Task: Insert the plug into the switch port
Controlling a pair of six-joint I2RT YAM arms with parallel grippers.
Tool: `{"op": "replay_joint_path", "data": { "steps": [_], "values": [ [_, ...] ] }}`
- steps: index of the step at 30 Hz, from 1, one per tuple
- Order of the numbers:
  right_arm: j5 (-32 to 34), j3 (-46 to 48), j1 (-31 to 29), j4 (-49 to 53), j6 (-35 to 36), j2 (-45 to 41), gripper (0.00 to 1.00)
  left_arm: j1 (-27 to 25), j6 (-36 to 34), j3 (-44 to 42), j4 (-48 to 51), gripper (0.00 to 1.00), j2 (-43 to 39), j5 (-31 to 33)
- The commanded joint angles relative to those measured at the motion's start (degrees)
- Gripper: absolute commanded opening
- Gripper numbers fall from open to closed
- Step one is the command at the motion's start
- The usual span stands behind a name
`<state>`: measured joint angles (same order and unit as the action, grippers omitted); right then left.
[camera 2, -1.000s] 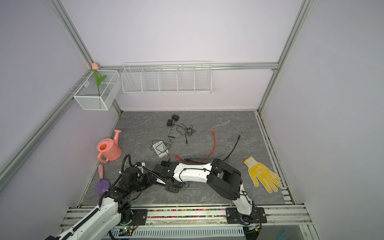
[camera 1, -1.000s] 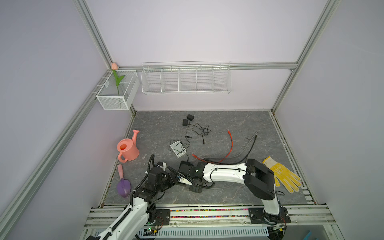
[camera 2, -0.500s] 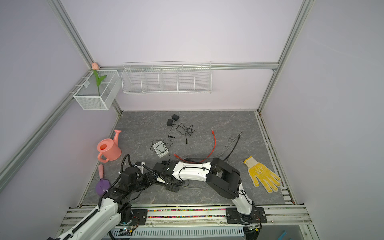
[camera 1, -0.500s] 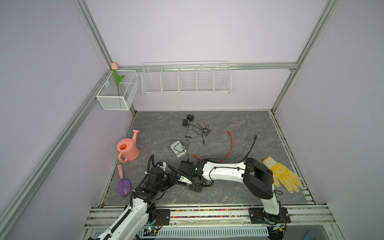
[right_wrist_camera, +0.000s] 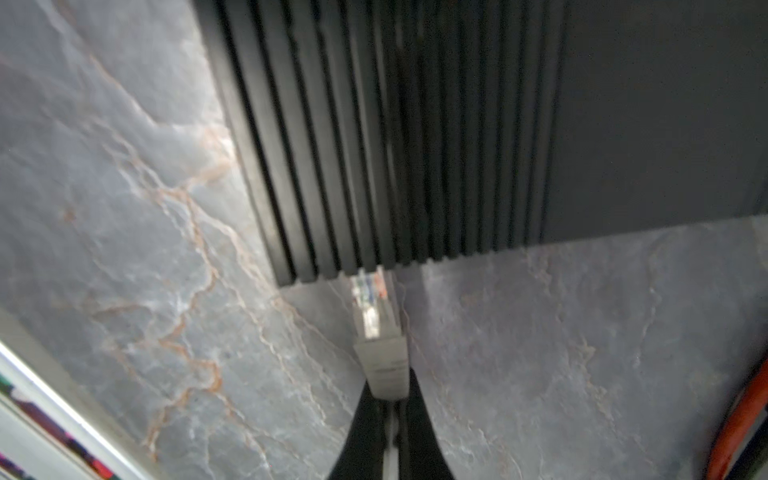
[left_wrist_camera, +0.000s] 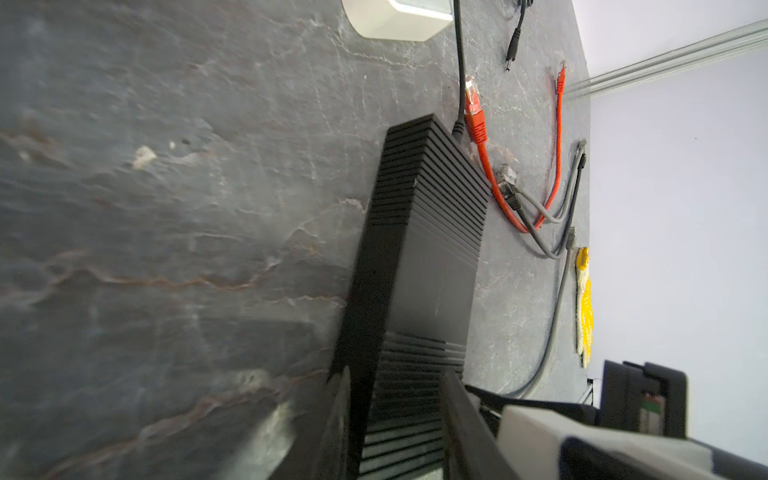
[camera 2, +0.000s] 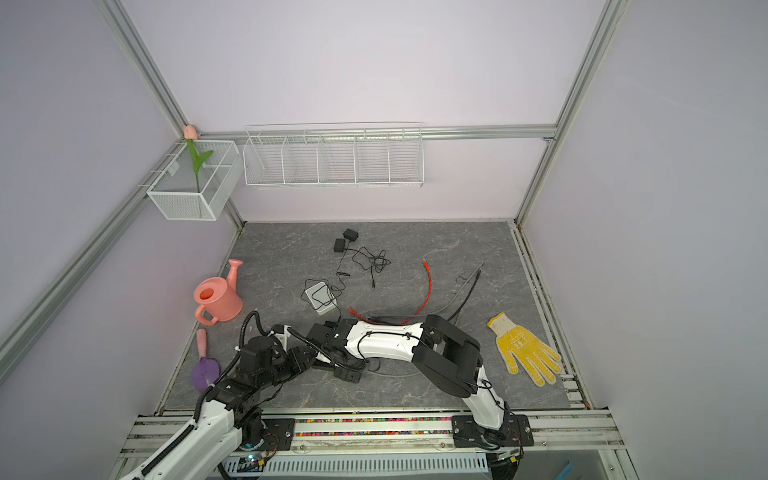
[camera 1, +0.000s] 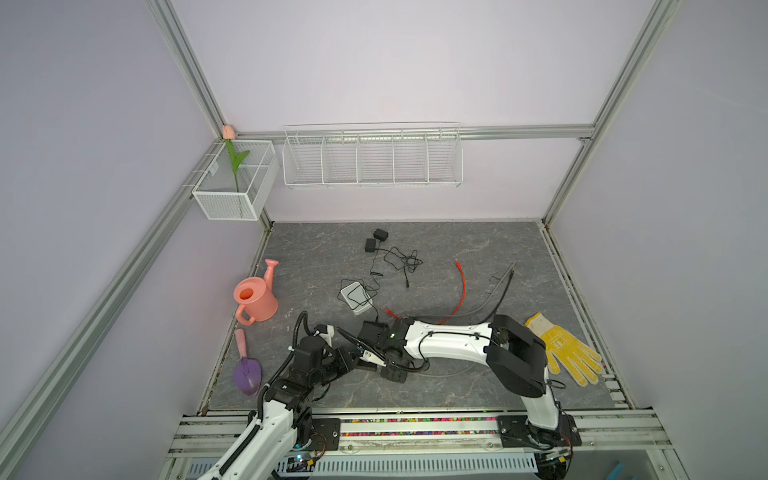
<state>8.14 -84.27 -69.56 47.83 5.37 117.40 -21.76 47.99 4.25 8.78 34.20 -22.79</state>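
Insertion looks unfinished: your right gripper [right_wrist_camera: 388, 415] pinches the clear plug [right_wrist_camera: 376, 316] by its grey boot, tip meeting the edge of the ribbed black switch box [left_wrist_camera: 432, 232] that your left gripper [left_wrist_camera: 399, 399] clamps, and the port is hidden.

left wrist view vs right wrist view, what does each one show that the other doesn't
Only the left wrist view: the left gripper clamping one end of the switch, plus the white box, grey cables and glove.
Only the right wrist view: the plug pinched in the right gripper, its tip at the switch's ribbed edge; whether it is in a port cannot be told.
Both: the switch, the red cable and the table.
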Motion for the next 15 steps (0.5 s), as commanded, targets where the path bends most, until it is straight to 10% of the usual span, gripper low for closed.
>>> {"op": "replay_joint_path", "data": {
  "steps": [1,15],
  "values": [
    [0.83,-0.83,0.46,2.2,-0.79,-0.31,0.07,0.01,0.71,-0.3,0.62,0.36,-0.96,-1.47],
    [0.01,-2.6,0.56,1.38,-0.27,1.85,0.07,-0.04,0.36,-0.74,-4.08,0.36,3.85,0.19]
  ]
}}
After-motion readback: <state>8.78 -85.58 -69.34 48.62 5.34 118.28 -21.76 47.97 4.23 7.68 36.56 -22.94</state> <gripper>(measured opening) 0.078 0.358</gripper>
